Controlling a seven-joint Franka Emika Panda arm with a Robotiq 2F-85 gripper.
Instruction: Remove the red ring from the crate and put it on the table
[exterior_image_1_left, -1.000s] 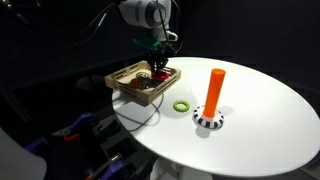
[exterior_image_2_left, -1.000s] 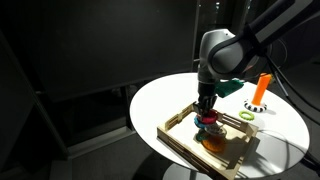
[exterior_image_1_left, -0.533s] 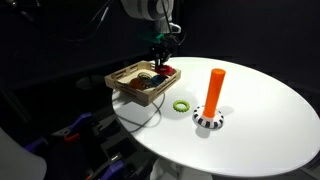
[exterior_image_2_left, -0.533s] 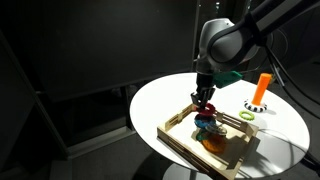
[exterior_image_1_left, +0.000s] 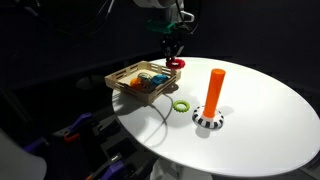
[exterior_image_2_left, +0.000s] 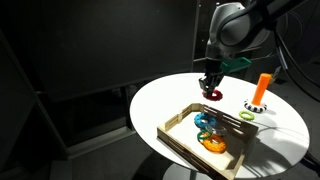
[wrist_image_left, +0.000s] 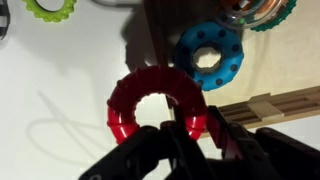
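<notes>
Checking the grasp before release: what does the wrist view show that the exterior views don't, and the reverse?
Wrist only: the tool pinching the red ring by its rim; dark dots on the blue ring. Exterior only: the orange peg, the whole crate, the ring hanging above the table. Shared: red ring, green ring, crate wall.
</notes>
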